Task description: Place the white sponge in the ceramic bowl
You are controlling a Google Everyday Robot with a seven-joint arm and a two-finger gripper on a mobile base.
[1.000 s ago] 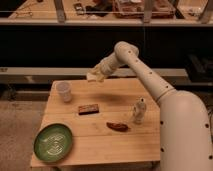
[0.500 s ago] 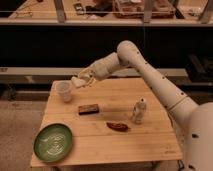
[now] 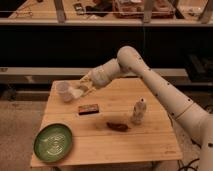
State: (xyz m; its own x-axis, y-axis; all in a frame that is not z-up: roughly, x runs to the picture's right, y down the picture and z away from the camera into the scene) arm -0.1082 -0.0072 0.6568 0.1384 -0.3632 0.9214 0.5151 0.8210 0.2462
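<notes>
End effector (image 3: 83, 90) clamped on white sponge (image 3: 76, 92) nr plastic cup (image 3: 64, 90), ceramic bowl (image 3: 42, 145) well apart.

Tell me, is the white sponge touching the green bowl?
Apart. The camera view shows the gripper holding the white sponge beside the plastic cup, bare table between it and the ceramic bowl.

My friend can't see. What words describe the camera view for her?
The robot's gripper, shut on the white sponge, hangs over the wooden table's back left, beside a plastic cup. The green ceramic bowl sits at the front left; a brown block, a white bottle and a reddish-brown item are mid-table.
</notes>
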